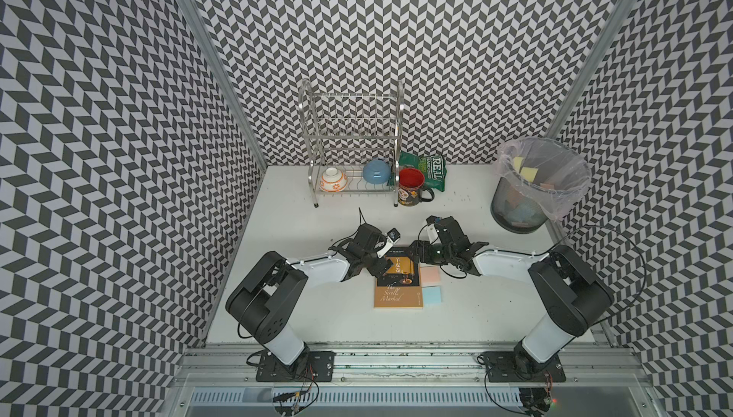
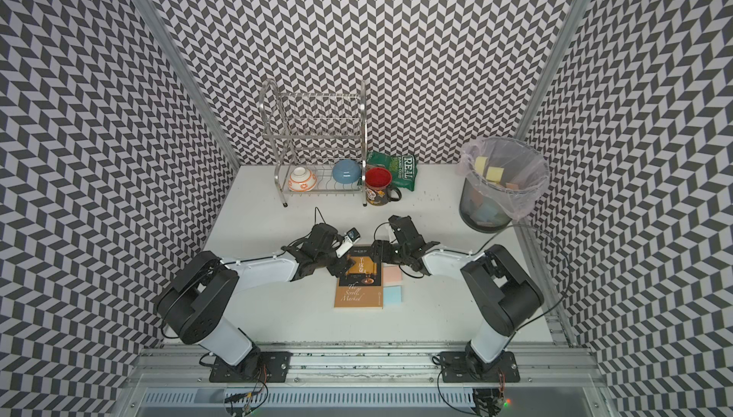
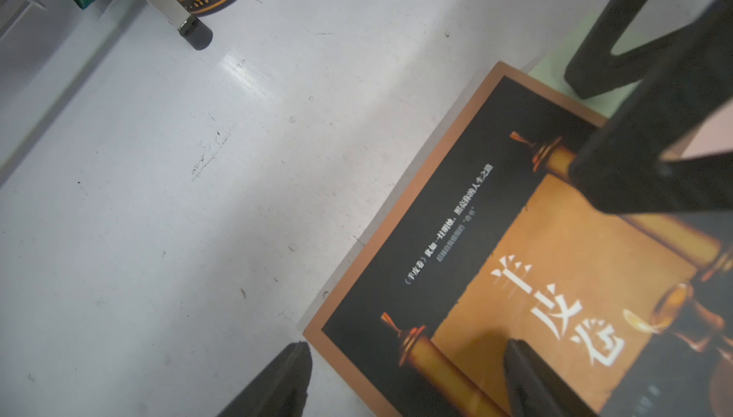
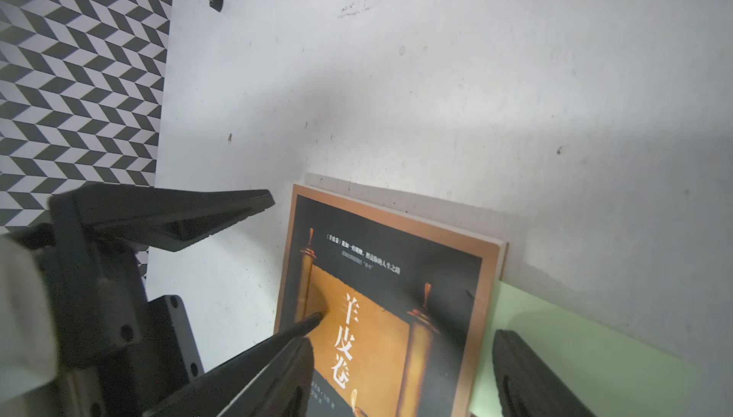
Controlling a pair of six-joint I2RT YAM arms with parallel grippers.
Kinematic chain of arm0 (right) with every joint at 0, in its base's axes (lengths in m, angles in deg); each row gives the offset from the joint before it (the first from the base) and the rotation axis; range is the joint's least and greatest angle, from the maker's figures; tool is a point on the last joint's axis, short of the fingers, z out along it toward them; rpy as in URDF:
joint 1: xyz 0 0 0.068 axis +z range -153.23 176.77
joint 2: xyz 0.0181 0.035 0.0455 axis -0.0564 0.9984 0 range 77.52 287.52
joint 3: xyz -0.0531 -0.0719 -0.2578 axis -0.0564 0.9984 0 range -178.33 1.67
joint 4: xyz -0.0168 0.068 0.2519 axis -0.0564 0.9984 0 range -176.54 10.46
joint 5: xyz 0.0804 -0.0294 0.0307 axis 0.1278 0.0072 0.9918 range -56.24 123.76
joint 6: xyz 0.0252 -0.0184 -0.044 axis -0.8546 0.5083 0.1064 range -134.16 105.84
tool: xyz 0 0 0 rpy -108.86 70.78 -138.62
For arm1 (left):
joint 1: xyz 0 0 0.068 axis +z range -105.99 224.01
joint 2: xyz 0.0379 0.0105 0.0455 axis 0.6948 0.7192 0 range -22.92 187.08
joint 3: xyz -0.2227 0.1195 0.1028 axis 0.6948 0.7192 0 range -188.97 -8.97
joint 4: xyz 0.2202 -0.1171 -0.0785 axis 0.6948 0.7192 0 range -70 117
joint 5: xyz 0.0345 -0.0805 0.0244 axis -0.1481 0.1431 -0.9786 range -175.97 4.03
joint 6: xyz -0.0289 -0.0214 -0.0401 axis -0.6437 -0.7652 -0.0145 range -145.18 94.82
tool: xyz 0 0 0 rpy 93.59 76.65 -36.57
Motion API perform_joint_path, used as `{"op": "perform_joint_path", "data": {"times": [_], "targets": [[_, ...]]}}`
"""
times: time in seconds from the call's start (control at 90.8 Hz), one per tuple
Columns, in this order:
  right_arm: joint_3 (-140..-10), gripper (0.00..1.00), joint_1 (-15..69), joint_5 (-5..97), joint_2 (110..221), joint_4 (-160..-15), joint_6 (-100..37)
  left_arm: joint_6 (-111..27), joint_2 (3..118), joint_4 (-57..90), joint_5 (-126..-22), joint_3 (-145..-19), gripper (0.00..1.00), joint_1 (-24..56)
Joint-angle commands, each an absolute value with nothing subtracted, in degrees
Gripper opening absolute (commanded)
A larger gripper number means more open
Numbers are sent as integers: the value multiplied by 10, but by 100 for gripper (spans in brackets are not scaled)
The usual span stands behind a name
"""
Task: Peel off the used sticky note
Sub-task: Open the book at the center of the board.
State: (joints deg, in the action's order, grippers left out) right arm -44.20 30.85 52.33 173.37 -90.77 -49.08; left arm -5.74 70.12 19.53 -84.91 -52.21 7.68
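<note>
Two pincers meet over the far end of a book (image 1: pixel 398 288) that lies flat, cover up, near the middle of the table (image 1: pixel 317 316). Three sticky notes jut from under the book's right edge. A pink sticky note (image 1: pixel 430 275) and a blue sticky note (image 1: pixel 432 296) show in both top views, the blue one nearer the robot. A green sticky note (image 4: pixel 575 355) sits farthest from the robot, hidden beneath the right arm in the top views but plain in both wrist views. Which of them is the used one I cannot tell.

The left pincer (image 1: pixel 381 266) is spread wide and grasps nothing. In the left wrist view one finger hangs over the bare table just beside the book's left edge, and the other (image 3: pixel 527 379) hangs over the cover. The right pincer (image 4: pixel 404 351) is likewise released. It straddles the book's right edge, with one finger over the cover and the other (image 4: pixel 527 379) over the green note. Whether any fingertip touches paper I cannot tell.

At the back of the table stands a wire dish rack (image 1: pixel 353 125) with two bowls on its lower shelf. A red-lined mug (image 1: pixel 410 189) and a green snack bag (image 1: pixel 430 171) sit just beside it. To the right is a lined mesh bin (image 1: pixel 531 197) with several paper squares inside.
</note>
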Motion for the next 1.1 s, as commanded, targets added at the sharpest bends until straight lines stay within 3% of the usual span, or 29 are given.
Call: {"op": "perform_joint_path", "data": {"times": [0.0,0.584,1.091], "targets": [[-458,75,316,529,1729,-916,-483,-52,722,206,-865,-523,79,75],[-458,75,321,486,1741,-900,-489,-51,723,204,-866,-522,79,75],[-462,73,329,518,1743,-912,-492,-51,724,206,-864,-523,79,75]]}}
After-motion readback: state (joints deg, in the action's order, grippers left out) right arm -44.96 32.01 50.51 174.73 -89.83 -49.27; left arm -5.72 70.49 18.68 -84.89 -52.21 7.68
